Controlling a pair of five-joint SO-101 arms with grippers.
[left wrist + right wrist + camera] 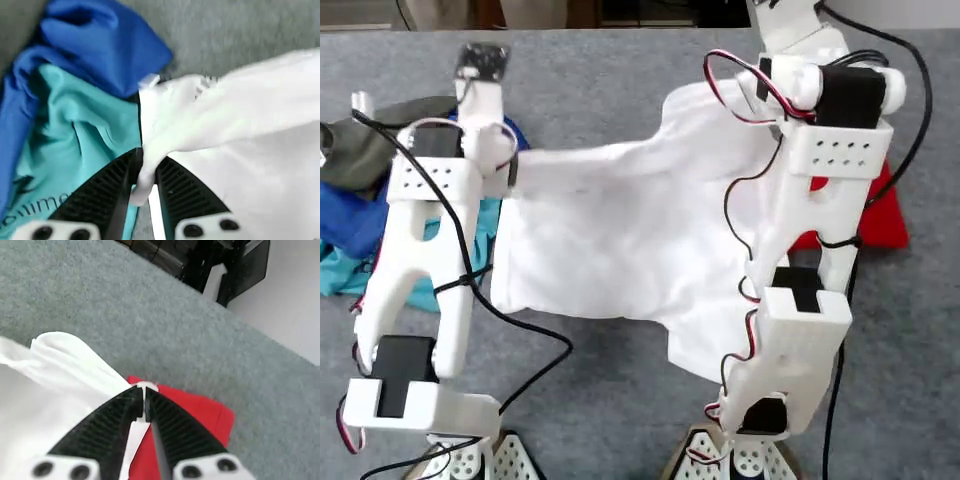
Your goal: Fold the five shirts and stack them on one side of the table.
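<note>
Left pincer [145, 172] and right pincer [145, 407] each pinch the white shirt [620, 240] between blue shirt [100, 45], teal shirt [75, 130] and red shirt [200, 425].

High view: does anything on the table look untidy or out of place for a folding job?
Yes. Under the left arm the blue shirt, teal shirt and dark grey shirt lie crumpled in a loose heap, unfolded. The white shirt overlaps it where the left end effector pinches its edge.
</note>
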